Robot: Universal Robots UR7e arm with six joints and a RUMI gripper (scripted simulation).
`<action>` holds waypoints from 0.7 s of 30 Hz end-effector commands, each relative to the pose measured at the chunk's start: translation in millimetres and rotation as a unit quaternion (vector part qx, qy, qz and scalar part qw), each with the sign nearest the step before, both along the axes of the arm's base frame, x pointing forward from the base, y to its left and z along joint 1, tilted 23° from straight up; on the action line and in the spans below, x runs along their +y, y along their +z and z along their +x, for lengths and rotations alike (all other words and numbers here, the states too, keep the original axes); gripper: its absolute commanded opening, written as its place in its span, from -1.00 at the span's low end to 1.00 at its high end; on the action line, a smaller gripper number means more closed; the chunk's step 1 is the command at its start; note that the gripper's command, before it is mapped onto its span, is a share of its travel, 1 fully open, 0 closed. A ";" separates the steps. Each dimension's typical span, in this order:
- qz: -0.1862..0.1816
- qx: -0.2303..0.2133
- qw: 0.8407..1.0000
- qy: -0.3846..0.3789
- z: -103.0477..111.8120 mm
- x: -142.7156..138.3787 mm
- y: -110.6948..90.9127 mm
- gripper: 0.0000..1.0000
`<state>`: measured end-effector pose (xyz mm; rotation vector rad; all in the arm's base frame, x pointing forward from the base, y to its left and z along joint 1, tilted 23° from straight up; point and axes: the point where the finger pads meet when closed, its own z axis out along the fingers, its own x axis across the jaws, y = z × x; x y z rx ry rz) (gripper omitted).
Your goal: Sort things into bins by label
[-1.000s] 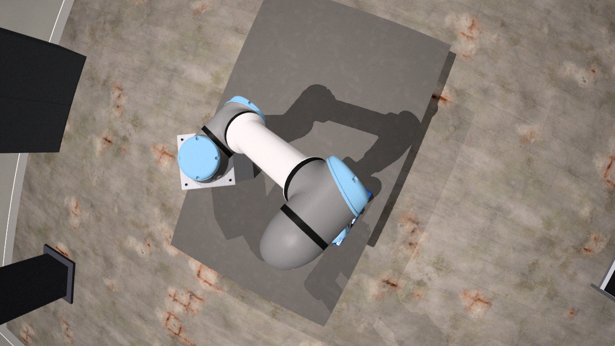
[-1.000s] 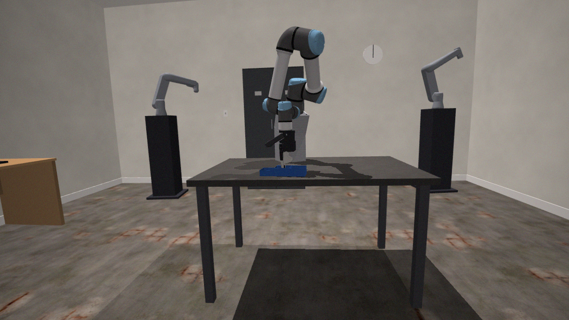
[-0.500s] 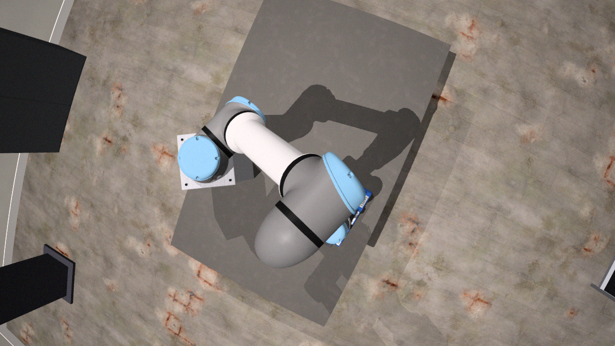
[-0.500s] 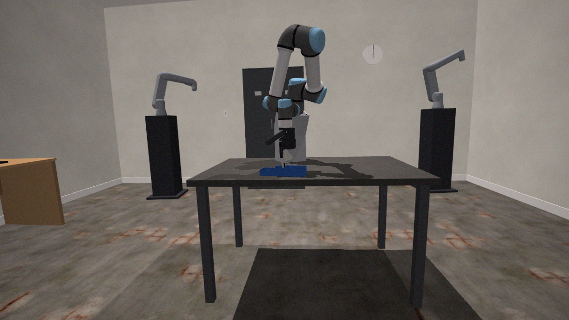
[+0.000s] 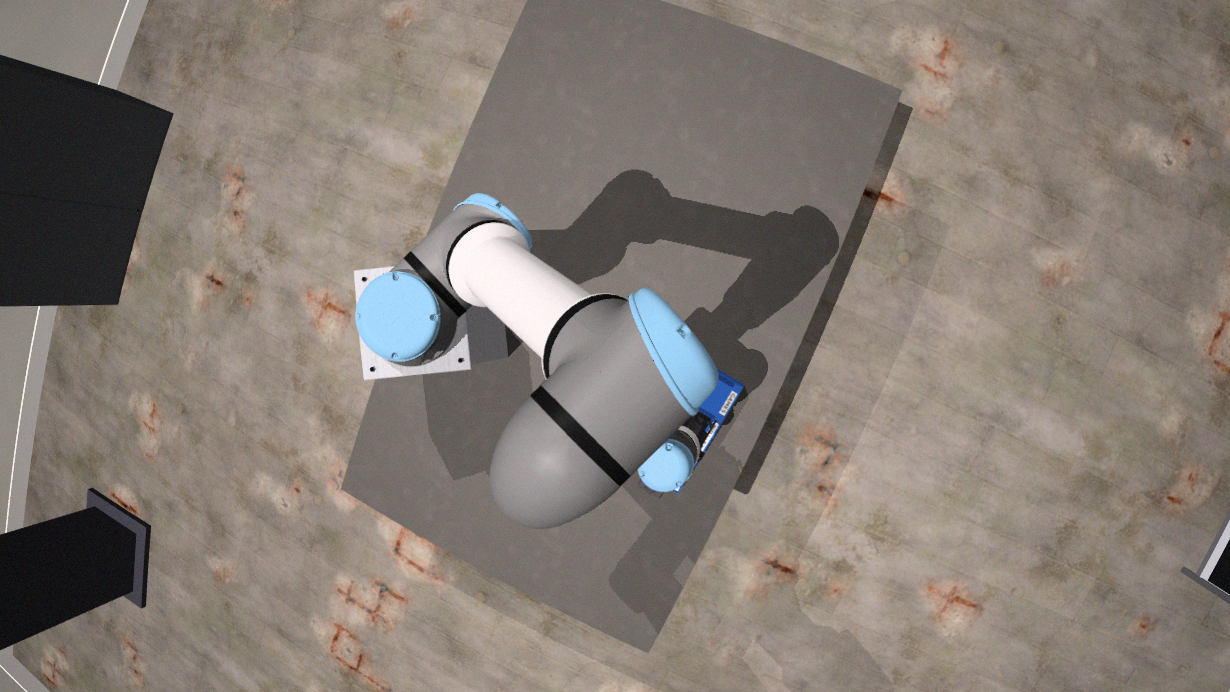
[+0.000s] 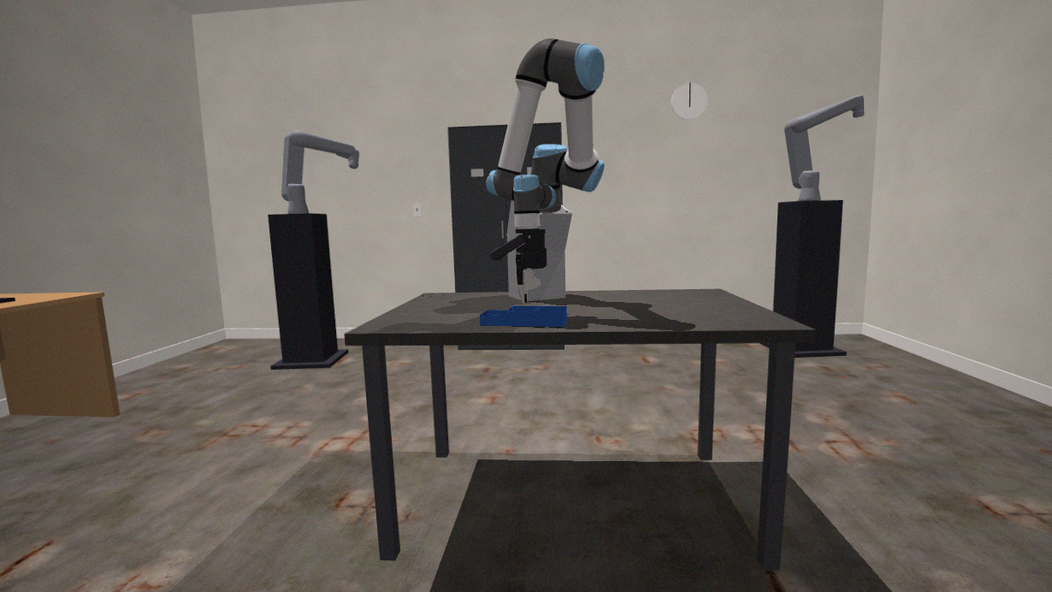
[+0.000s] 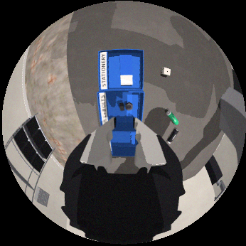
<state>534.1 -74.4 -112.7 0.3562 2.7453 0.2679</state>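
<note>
In the wrist view a row of blue bins lies on the grey table. The far bin (image 7: 121, 68) is labelled STATIONERY and holds a small white block (image 7: 126, 79). The middle bin (image 7: 123, 106) has a label ending in BOLTS and holds two small dark pieces (image 7: 126, 106). A third blue bin (image 7: 124, 143) lies under my fingers. My gripper (image 7: 124, 118) hangs above the bins with its fingers a little apart and nothing between them. To the right on the table lie a white die (image 7: 165, 72), a green marker (image 7: 172, 117) and a black cylinder (image 7: 173, 135).
In the front view the bins (image 6: 523, 316) sit near the table's front edge, left of centre, with my gripper (image 6: 523, 288) just above them. From overhead my arm hides most of the bins (image 5: 722, 400). Two black pedestals with arms stand beside the table.
</note>
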 end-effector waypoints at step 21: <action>0.017 0.006 0.999 -0.043 -84.1 -49.5 -25.3 -0.64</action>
